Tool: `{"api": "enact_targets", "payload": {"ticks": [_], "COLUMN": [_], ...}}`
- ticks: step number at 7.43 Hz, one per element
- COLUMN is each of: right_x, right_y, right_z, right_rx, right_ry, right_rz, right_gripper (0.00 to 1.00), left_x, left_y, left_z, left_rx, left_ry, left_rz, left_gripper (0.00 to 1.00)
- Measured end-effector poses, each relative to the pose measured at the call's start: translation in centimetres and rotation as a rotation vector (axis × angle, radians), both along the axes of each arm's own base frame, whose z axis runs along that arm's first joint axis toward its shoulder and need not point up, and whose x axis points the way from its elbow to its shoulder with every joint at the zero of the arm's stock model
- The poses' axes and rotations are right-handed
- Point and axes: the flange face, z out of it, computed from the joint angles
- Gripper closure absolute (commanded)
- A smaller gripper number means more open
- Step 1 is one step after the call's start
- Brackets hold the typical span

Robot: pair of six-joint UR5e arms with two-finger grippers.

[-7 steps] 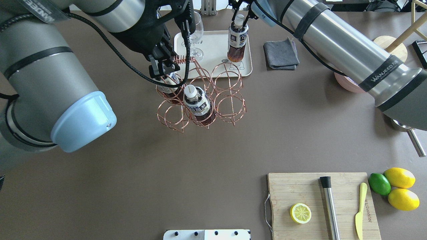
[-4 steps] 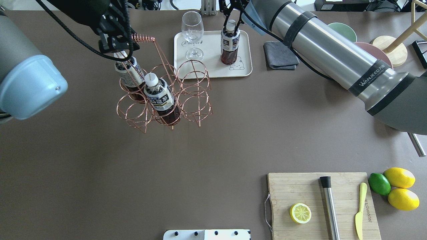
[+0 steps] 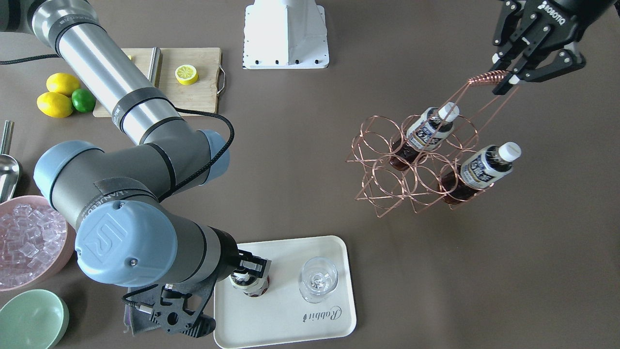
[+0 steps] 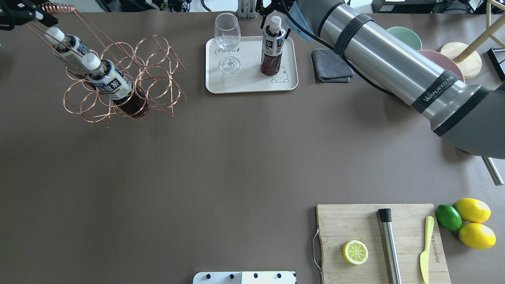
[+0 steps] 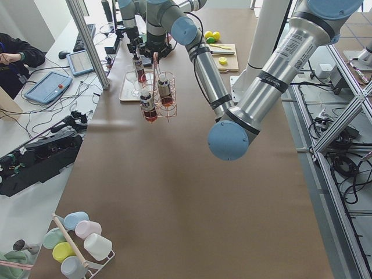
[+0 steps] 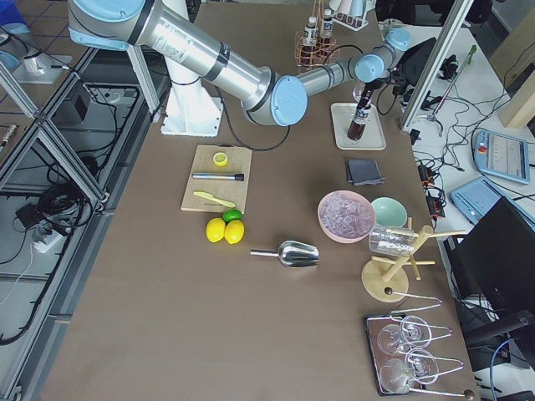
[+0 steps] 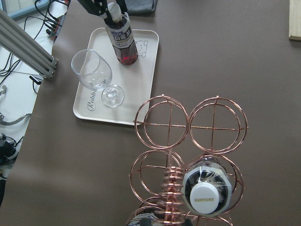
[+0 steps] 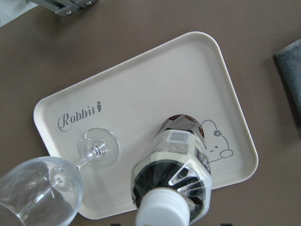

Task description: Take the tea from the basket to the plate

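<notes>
The copper wire basket hangs tilted from my left gripper, which is shut on its coiled handle at the far left of the table. Two tea bottles lean in its cells; both also show in the front view. A third tea bottle stands upright on the cream plate, by the bear drawing. My right gripper hovers just over its white cap, with its jaws open on either side of the cap.
A stemmed glass stands on the plate's left half. A grey cloth lies right of the plate. A pink bowl of ice and a green bowl sit beyond it. The cutting board with lemon half, muddler and knife is near right.
My left gripper has carried the basket far to the left, away from the plate. My right gripper has lowered the third bottle onto the plate and opened off it.
</notes>
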Motion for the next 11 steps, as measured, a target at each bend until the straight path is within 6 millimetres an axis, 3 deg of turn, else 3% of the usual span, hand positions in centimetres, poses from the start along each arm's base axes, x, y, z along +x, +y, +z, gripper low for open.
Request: {"api": "enact_targets", "payload": {"ticks": [2,4,5,7,9,11], "right_x": [2.1,4.9,7.4,13.6,20.8,28.5], "right_y": [-0.3,0.2,1.3,5.0,10.2,17.3], "right_z": [-1.8,-3.3,-2.7,1.8,10.8,20.1], "right_rx": [0.022,0.055,0.087,0.179,0.3,0.374], "right_ry": [-0.013,-0.003,0.005,0.024,0.079,0.137], "right_rz": [-0.012,-0.033,-0.049,-0.087,-0.137,-0.194], "right_gripper": [0.0,0.0,0.0,0.0,0.0,0.0], "left_x": [-6.3,-13.1,-16.1,-18.6,-18.6,-17.9], "left_y": [-1.0,-3.9,-5.4,-7.9,-11.9,-16.9], "left_z": [5.0,11.7,14.7,18.6,20.1,20.7], "left_rx": [-0.02,-0.052,-0.063,-0.064,0.007,0.086], "left_ry": [-0.036,-0.098,-0.122,-0.156,-0.179,-0.203], "left_rz": [-0.065,-0.111,-0.121,-0.096,-0.05,-0.003], "left_gripper": [1.0,1.0,1.0,1.0,1.0,1.0]}}
